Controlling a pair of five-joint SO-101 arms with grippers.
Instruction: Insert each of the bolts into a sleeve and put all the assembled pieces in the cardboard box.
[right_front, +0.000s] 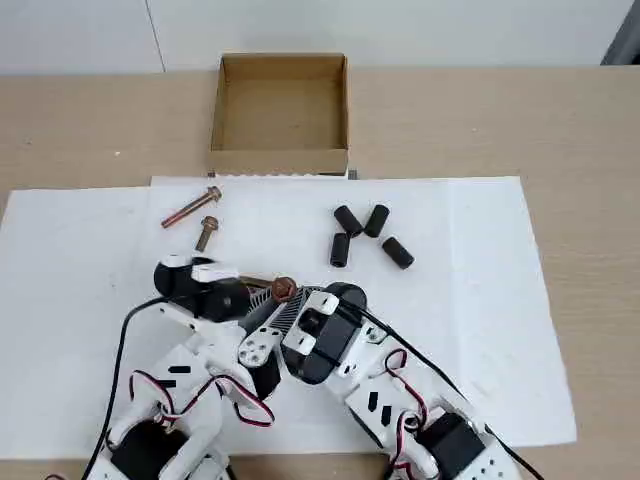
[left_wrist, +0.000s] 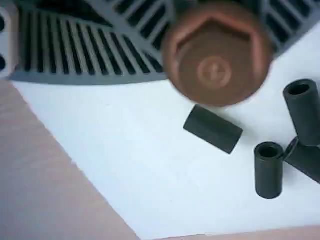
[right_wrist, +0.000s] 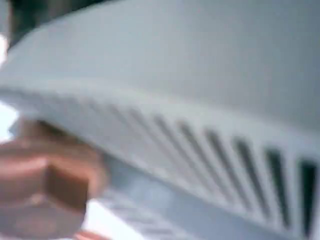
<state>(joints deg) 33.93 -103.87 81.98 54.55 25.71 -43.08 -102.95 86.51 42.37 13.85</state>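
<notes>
Where both arms' jaws meet, nearest: one bolt (right_front: 283, 290).
Which pair grips it cannot be told. Beyond, on white paper (right_front: 480, 300): long bolt (right_front: 191, 209) and short bolt (right_front: 207, 232) on the left arm's side, four black sleeves (right_front: 347, 220) clustered on the right's. Farthest, on the desk (right_front: 560, 120): cardboard box (right_front: 282, 160), open-topped.

I work over a light wooden table (right_front: 580, 120). Much of it in front of me is covered by white paper (right_front: 480, 330), spread flat, with bare wood left on the far side and at the right. In the left wrist view, bare wood runs along the paper's edge. Behind the table stands a pale wall (right_front: 420, 25). A dark object (right_front: 626, 35) cuts into the far right corner; I cannot tell what it is.
</notes>
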